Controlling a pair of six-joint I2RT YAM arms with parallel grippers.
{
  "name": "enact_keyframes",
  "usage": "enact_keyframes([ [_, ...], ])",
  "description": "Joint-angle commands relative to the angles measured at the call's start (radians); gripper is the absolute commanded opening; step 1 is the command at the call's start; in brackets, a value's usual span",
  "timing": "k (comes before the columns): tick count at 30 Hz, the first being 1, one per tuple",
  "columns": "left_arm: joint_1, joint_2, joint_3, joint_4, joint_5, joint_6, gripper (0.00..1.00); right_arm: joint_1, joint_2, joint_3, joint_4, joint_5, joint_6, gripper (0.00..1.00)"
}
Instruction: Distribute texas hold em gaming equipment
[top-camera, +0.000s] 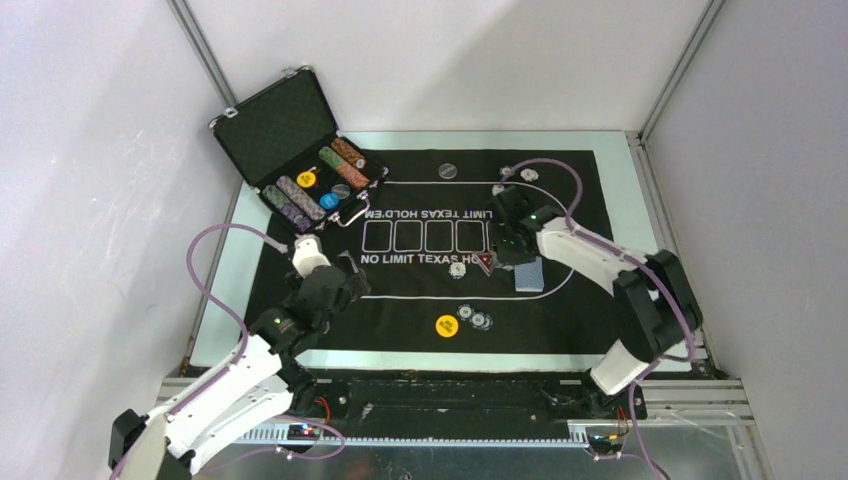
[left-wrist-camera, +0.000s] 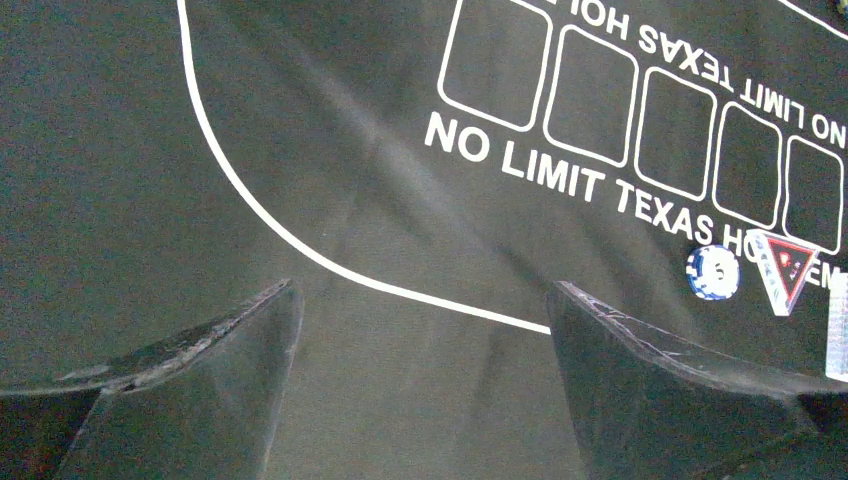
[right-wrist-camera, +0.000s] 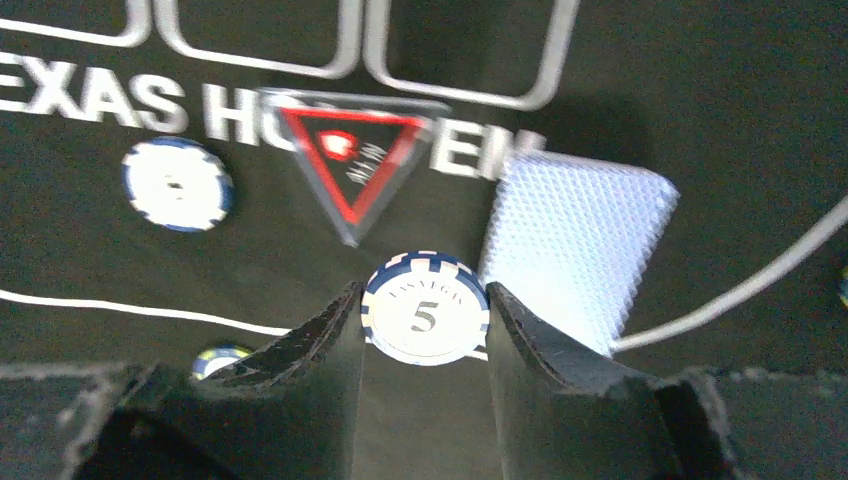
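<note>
The right gripper (right-wrist-camera: 425, 295) is squeezing a blue-and-white chip (right-wrist-camera: 425, 322), probably needing to set it on the mat (right-wrist-camera: 720, 90) next, while the left gripper (left-wrist-camera: 420, 300) is hanging with fingers wide apart.

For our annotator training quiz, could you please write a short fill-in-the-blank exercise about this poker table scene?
1. The right gripper is shut on a poker chip marked with the number ____.
2. The left gripper hangs ____ over the black mat, holding nothing.
3. The large disc by the mat's near edge is coloured ____.
4. The red-bordered marker beside the playing cards is shaped like a ____.
Missing words: 5; open; yellow; triangle.
</note>
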Motion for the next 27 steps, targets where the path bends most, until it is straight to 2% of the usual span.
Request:
enact_keyframes([
  [1, 0.006, -0.013, -0.020, 0.008, -0.007, 0.000, 0.98, -0.090, -0.146, -0.096, -0.020, 0.040, 0.045, 0.29],
  [9, 0.007, -0.009, -0.020, 0.015, 0.005, 0.000, 0.98, -0.372, -0.386, -0.364, -0.002, -0.016, 0.126, 0.27],
  [13, 0.007, -0.009, -0.021, 0.015, 0.008, 0.000, 0.98, -0.484, -0.435, -0.455, 0.013, -0.029, 0.153, 0.26],
  [21, 0.006, -0.008, -0.021, 0.018, 0.012, 0.000, 0.98, -0.635, -0.417, -0.507, 0.064, -0.096, 0.136, 0.27],
  [27, 0.006, -0.018, -0.021, 0.013, 0.010, 0.000, 0.98, -0.716, -0.418, -0.490, 0.059, -0.062, 0.140, 0.27],
])
